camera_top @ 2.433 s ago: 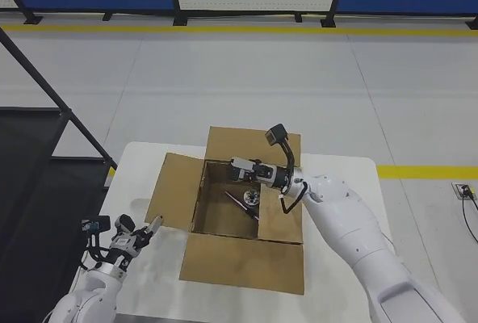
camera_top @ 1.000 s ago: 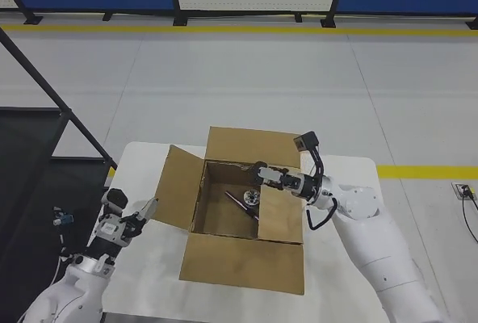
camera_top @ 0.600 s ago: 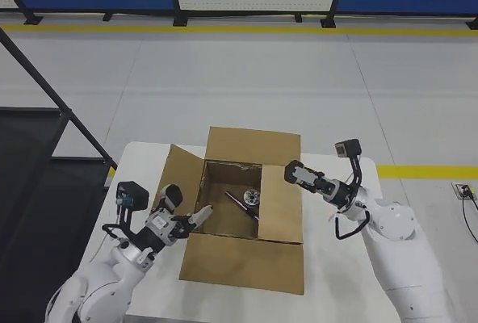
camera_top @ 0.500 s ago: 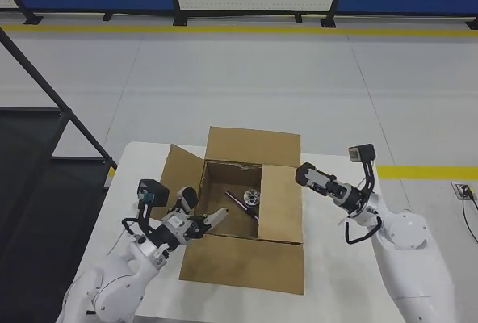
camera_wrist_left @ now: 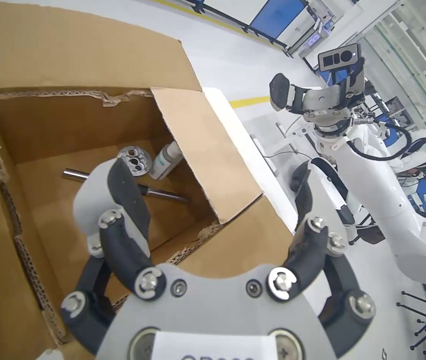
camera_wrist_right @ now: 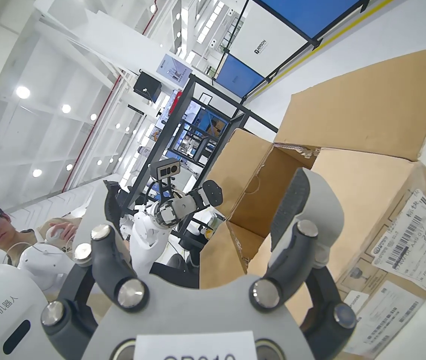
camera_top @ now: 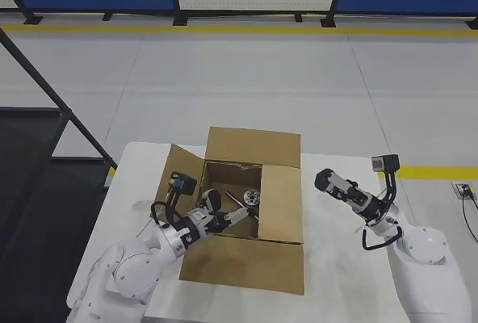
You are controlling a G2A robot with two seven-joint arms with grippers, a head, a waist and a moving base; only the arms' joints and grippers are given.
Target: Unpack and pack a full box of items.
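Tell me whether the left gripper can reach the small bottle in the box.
Probably yes: the left gripper hangs open over the open box, though the bottle is partly under the right flap. It lies against a side wall, which may crowd a finger.

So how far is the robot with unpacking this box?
Done: three of the box flaps stand open. In hand: nothing; the left gripper hangs open over the box's opening, and the right gripper is open and empty beside the box. Left: the metal disc, the small bottle and the dark rod lie on the box floor, not yet taken out; packing follows.
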